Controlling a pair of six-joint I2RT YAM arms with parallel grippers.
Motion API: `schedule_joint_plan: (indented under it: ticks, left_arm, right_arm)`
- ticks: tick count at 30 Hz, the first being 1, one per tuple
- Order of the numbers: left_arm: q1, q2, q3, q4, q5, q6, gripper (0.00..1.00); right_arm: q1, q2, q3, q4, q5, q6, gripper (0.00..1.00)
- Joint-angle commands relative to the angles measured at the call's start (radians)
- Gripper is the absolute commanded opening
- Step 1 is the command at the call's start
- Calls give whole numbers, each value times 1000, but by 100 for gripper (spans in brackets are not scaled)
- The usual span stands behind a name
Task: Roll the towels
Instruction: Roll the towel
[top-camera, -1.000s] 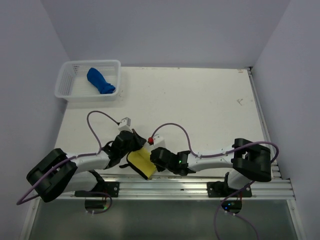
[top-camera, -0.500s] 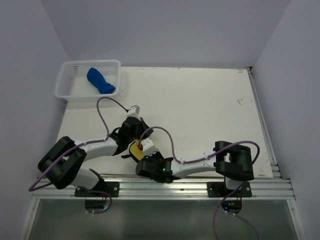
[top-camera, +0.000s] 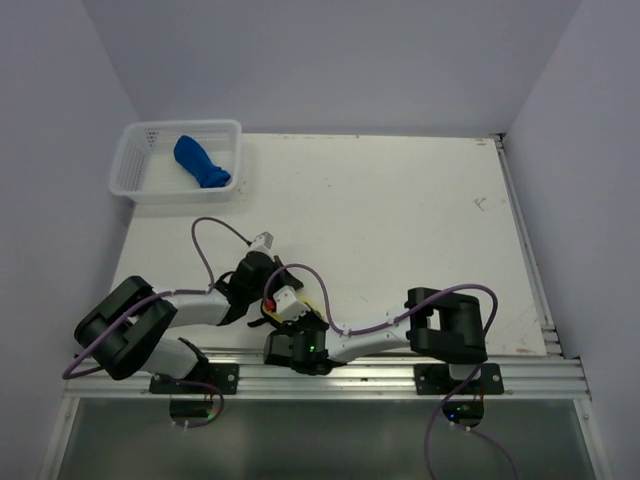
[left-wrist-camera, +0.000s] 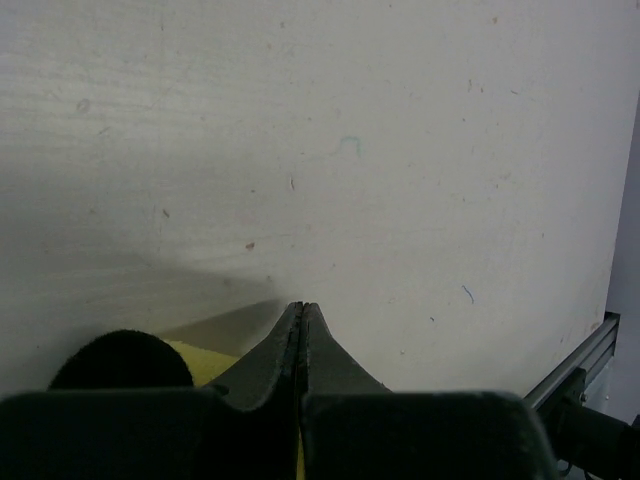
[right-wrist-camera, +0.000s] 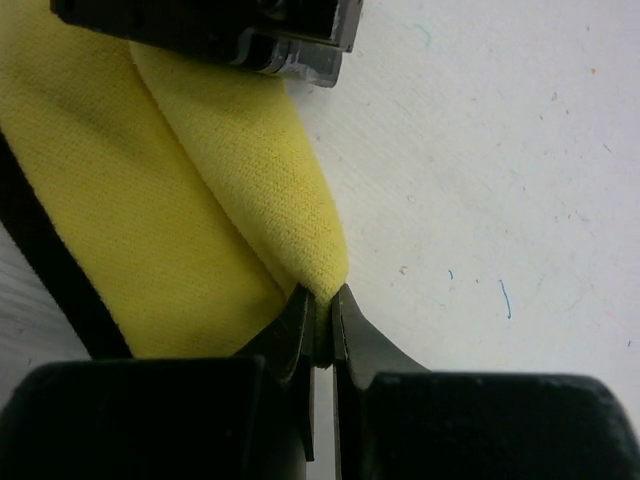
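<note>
Yellow towel (right-wrist-camera: 200, 200), soft, light and floppy by the look, lower left-centre of top view: right gripper (right-wrist-camera: 322, 300) pinching its folded tip, likely the best hold; left gripper (left-wrist-camera: 302, 312) with fingers pressed together just above it.

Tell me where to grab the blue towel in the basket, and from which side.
Come straight down from above: the walls of the basket block a side approach. The blue towel lies bunched in a diagonal strip, so closing the fingers across its narrow middle looks best.
</note>
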Motion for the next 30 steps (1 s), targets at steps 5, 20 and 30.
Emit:
schedule_joint_plan:
  ticks: [5, 20, 30]
  left_arm:
    - [-18, -43, -75, 71, 10, -78, 0]
    - [-82, -101, -225, 180, -177, -104, 0]
    - [-134, -110, -289, 285, -209, -99, 0]
  right_arm:
    - [22, 91, 105, -118, 95, 41, 0]
    - [32, -373, -53, 68, -184, -73, 49]
    - [-396, -564, -346, 390, -891, 133, 45]
